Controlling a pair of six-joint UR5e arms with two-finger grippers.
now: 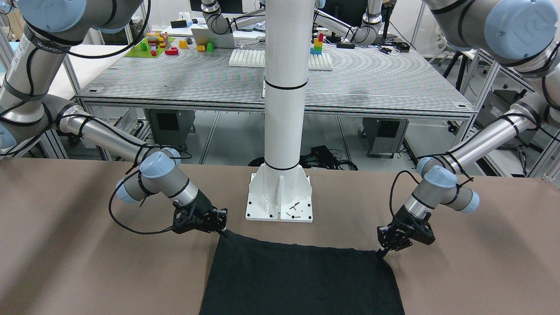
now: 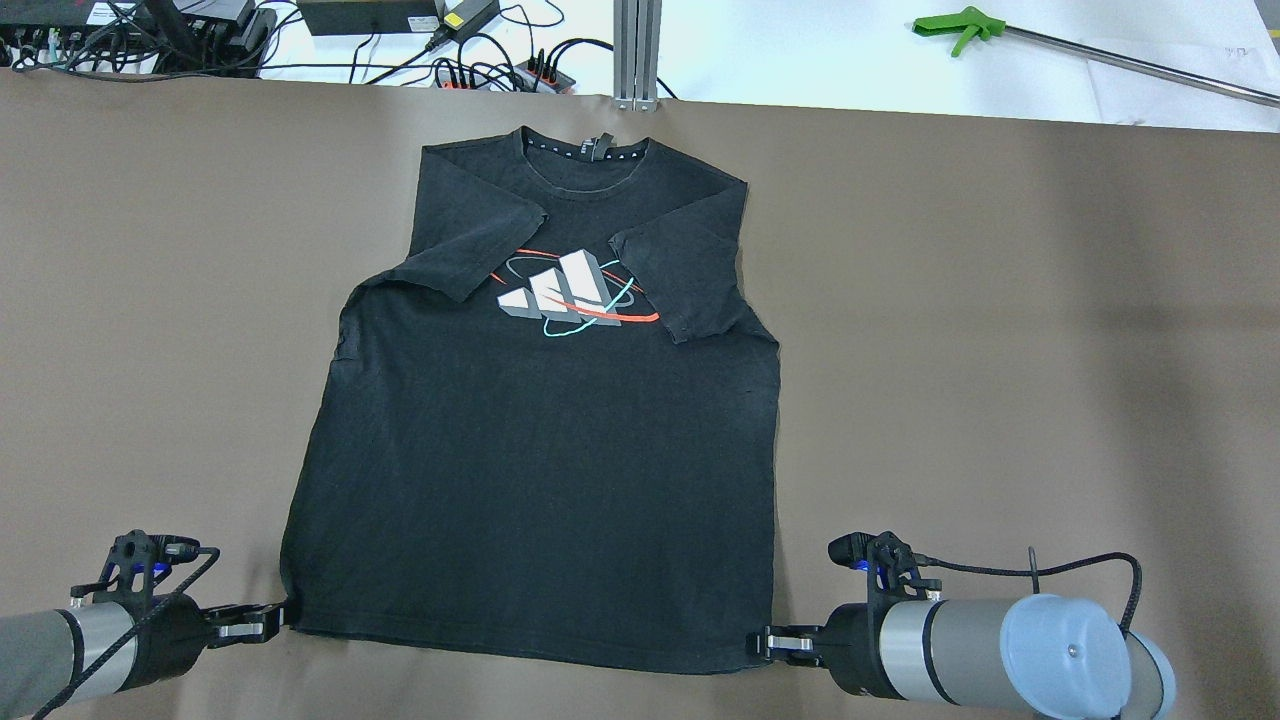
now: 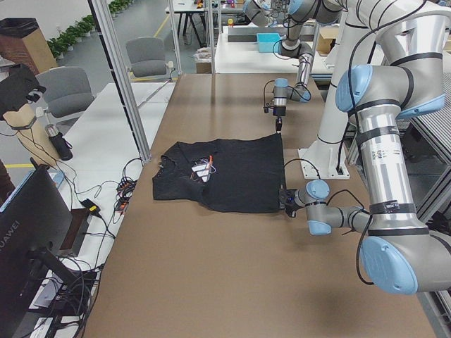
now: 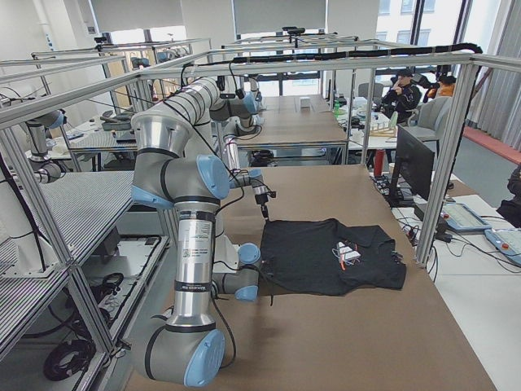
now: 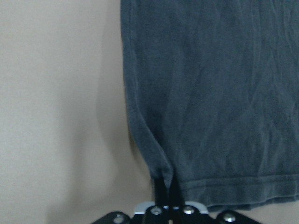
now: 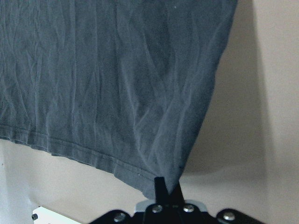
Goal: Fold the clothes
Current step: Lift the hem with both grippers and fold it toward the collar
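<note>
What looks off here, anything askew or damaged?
Nothing serious. The black T-shirt lies flat, sleeves tucked in unevenly; left gripper and right gripper pinch its hem corners. Small dark scraps lie on the white base plate.

Left tool (image 2: 284, 613), right tool (image 2: 757, 640): jaws together

bright, even, soft wrist views

Broad strips of the brown matte bench (image 2: 1000, 350) are lying open on both sides of the black fabric T-shirt (image 2: 530, 480), leaving free passage there. The white round pillar (image 1: 282, 109) on its bolted base plate (image 1: 262, 210) is standing near the hem, and a slim aluminium post (image 2: 637, 50) is rising beyond the collar.
</note>
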